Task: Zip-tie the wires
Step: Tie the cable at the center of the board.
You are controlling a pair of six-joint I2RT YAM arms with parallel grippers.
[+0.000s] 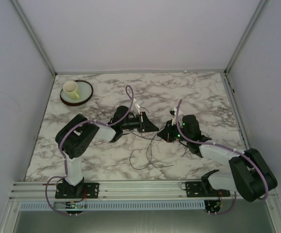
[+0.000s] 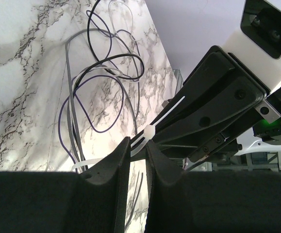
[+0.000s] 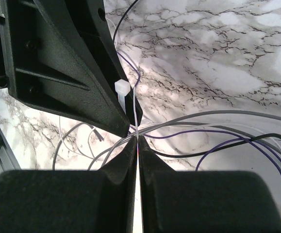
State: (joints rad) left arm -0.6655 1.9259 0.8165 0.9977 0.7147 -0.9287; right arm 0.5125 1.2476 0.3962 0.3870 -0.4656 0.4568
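Wires: loose bunch of thin strands (black, purple, grey, white), lying in loops and curls on the marble surface. The bunch lies under the meeting tool tips and spreads from them toward the arm bases. In the right wrist view several strands cross right at the right tool's tips.

Zip tie: white. Its head sits at the left tool's tips, and the strap runs on toward the right tool. Cannot tell whether the strap encircles any strand.

Left tool: fingers drawn close with a narrow gap, not yet gripping the zip tie beside its head.

Right tool: fingers pressed fully together, with the white strap entering the seam between them, so it is clamped on the zip tie.

Both tools are tip to tip and nearly touching over mid-surface.

Plate carries a pale cup. It sits at the far left corner, well apart from both tools.
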